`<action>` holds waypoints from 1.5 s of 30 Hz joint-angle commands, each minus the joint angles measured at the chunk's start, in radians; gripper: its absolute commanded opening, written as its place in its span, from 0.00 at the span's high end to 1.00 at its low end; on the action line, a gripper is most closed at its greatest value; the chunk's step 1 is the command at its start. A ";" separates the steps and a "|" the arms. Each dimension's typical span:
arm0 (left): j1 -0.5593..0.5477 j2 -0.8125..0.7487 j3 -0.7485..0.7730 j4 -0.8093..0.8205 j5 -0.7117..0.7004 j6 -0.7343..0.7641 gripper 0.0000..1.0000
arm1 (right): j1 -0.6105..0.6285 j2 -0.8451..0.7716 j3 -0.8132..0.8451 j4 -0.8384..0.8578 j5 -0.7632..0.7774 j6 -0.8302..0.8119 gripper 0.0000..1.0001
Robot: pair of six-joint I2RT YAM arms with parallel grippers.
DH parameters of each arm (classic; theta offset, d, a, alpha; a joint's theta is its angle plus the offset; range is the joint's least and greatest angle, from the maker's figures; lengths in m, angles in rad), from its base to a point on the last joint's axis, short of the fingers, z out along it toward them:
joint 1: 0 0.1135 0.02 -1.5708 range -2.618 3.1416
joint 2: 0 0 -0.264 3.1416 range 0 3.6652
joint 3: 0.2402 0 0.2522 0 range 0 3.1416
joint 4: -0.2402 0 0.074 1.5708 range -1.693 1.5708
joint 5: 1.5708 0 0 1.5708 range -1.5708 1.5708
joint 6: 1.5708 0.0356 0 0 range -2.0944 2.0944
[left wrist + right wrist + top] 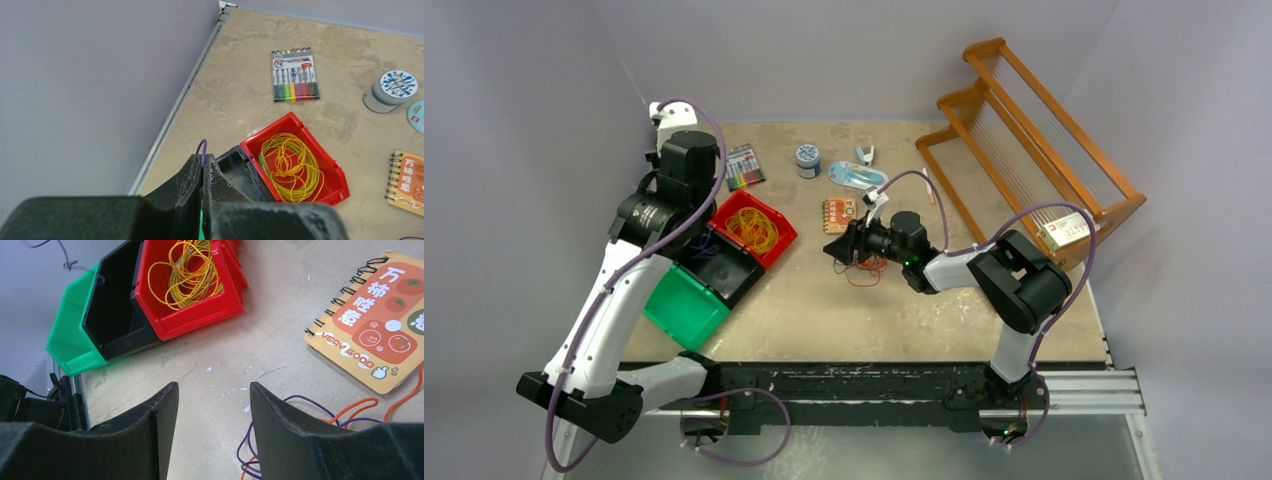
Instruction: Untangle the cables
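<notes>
While your left gripper (202, 172) pinches a purple cable (201, 146): binning step, I judge.
Right gripper (214, 390): part open, empty; tangle (320, 415) at its 4 o'clock.
Next: likely drop over black bin (231, 155).

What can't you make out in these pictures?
- Purple cable: the left wrist view shows one loop; the left hand hides the rest.
- Tangle: in the right wrist view, cut off by the bottom edge and partly hidden behind the right hand.
- Black bin: its inside is too dark in the right wrist view.
</notes>
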 commanded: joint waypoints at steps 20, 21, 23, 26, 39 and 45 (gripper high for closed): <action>0.052 -0.029 -0.209 0.006 0.017 -0.057 1.00 | 0.001 -0.020 0.037 0.013 0.005 -0.015 0.43; 0.052 -0.028 -0.214 0.004 0.013 -0.057 1.00 | 0.001 -0.018 0.037 0.014 0.004 -0.014 0.43; 0.054 -0.026 -0.223 -0.004 -0.012 -0.061 1.00 | 0.001 -0.017 0.038 0.015 0.001 -0.012 0.43; 0.055 -0.018 -0.239 -0.016 -0.042 -0.066 1.00 | 0.002 -0.015 0.038 0.018 -0.002 -0.009 0.43; 0.068 0.022 -0.353 0.033 -0.007 -0.096 1.00 | 0.001 -0.023 0.042 0.011 -0.007 -0.015 0.42; 0.080 0.079 -0.419 0.084 0.001 -0.129 1.00 | 0.002 -0.032 0.033 0.018 -0.007 -0.018 0.42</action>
